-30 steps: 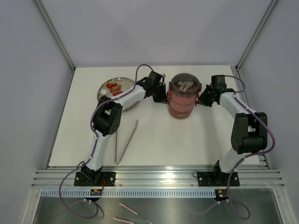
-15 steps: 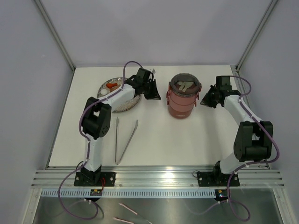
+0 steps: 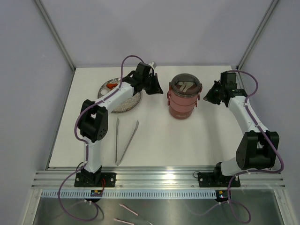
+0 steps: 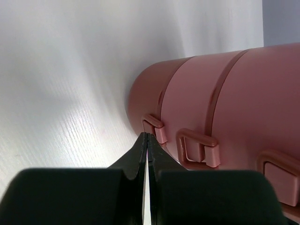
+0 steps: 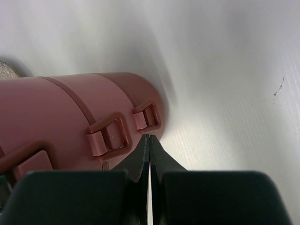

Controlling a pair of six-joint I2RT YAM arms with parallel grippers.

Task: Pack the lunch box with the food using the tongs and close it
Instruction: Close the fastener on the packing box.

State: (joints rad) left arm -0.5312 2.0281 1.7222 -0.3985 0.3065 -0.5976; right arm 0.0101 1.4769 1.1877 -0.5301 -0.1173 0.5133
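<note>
White tabletop (image 3: 187, 140): the lunch box (image 3: 184, 101) stands stacked near the far edge, between my left tool (image 3: 157, 91) and right tool (image 3: 209, 97) (both pinched together, empty). Packing looks finished; next, leave it closed.

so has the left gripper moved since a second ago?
Yes. The left gripper has pulled back leftward, away from the lunch box, toward the plate.

Bright, even light is falling from overhead, paling the white table (image 3: 187, 140) and casting only soft shadows. In the wrist views the near black fingers (image 4: 70, 197) are blurring, the lunch box (image 5: 70, 112) shading the surface beside it.
</note>
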